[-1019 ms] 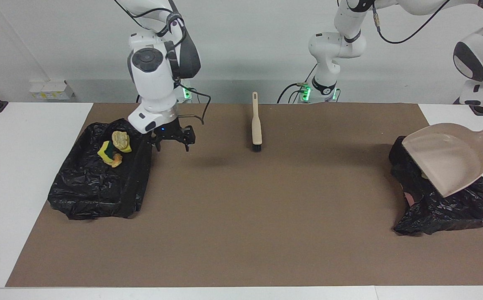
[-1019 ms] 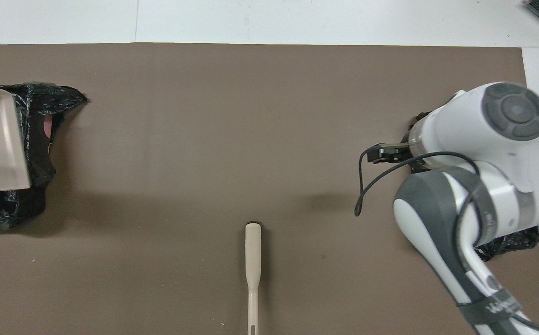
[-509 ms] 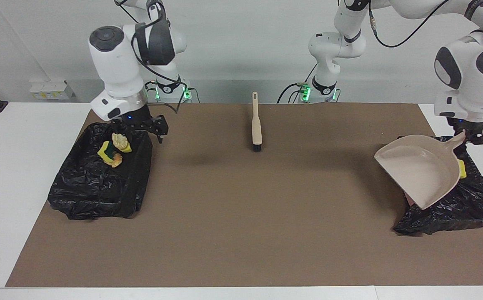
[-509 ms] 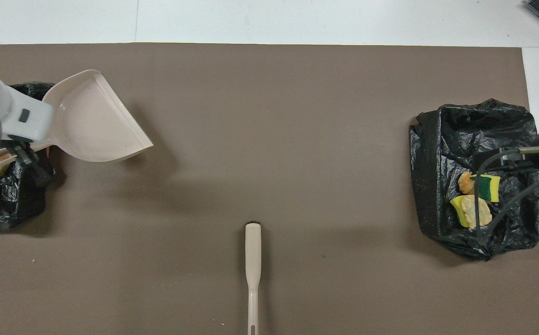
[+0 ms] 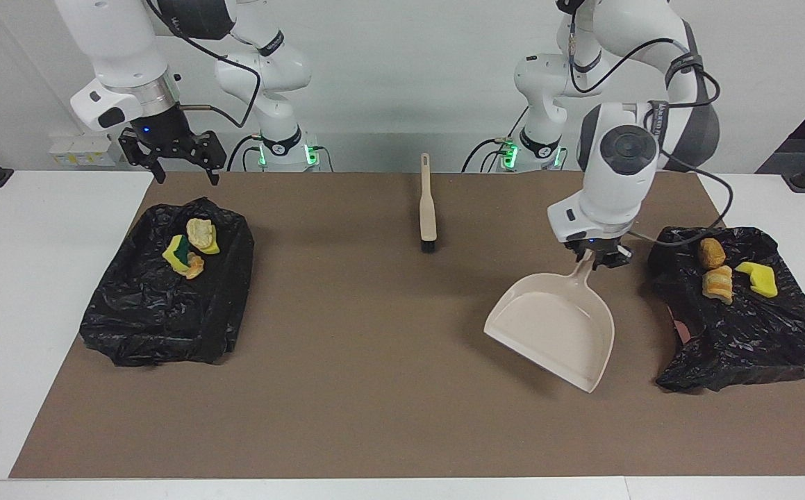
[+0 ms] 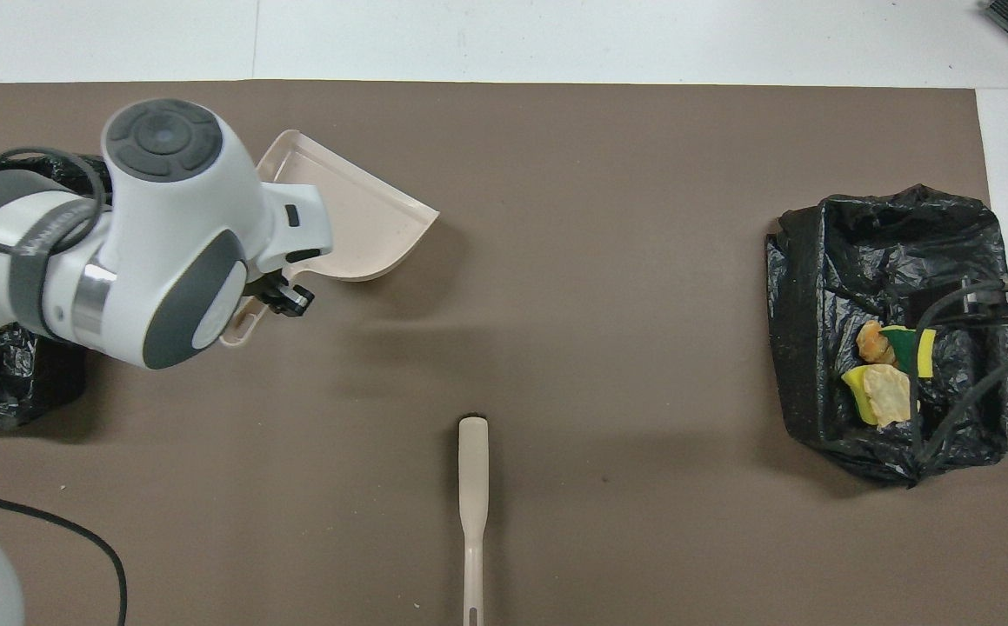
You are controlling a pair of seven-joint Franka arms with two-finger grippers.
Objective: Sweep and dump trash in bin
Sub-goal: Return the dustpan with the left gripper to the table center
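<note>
My left gripper (image 5: 593,260) is shut on the handle of the beige dustpan (image 5: 555,332), which hangs empty and tilted over the mat beside the black-bagged bin (image 5: 756,347) at the left arm's end. That bin holds trash (image 5: 716,283): two brown pastry lumps and a yellow sponge (image 5: 758,278). The overhead view shows the dustpan (image 6: 364,222) partly under my left arm. My right gripper (image 5: 187,173) is open and empty, raised high above the bin (image 5: 159,333) at the right arm's end. More trash (image 5: 191,251) lies in that one: sponges and pastry.
The beige brush (image 5: 428,208) lies on the brown mat (image 5: 374,361) midway between the arms, bristles pointing away from the robots; the overhead view shows the brush (image 6: 473,487) too. White table borders the mat at both ends.
My left arm swung the empty dustpan off its bin and out over the mat toward the middle. My right gripper rose and moved sideways outward, over its bin.
</note>
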